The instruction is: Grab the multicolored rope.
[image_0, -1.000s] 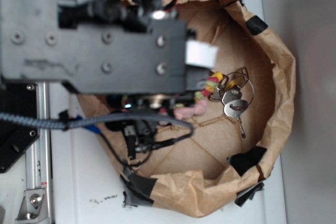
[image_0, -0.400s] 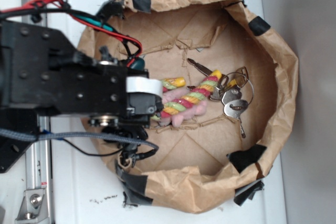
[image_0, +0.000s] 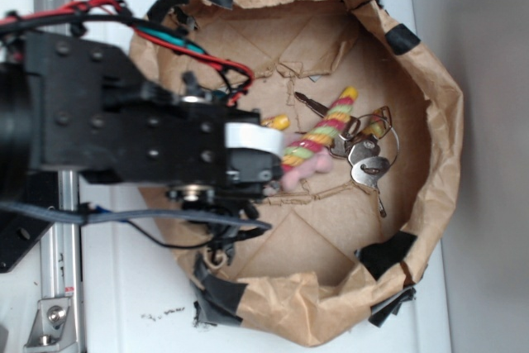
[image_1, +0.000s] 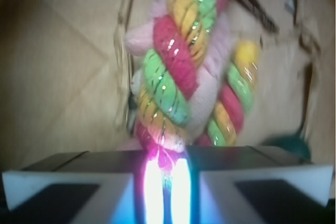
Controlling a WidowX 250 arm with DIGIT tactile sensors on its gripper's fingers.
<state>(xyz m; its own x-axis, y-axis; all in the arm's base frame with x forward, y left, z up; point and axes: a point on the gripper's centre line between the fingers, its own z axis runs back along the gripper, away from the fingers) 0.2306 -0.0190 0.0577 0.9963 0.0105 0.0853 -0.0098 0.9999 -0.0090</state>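
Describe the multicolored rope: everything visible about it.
The multicolored rope is a thick cord of twisted yellow, red-pink and light green strands with glittery flecks. It is bent double, one length in front, another behind to the right. The claw is shut on its near end. In the exterior view it slants across the paper-lined bowl, its far tip by the keys. A pale pink toy lies against it.

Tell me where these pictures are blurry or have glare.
Wrist view: the rope is soft with motion blur, glints speckle its strands, and a bright glow burns out the gap at the gripper. Exterior view: the near arm is out of focus; the keys look sharper.
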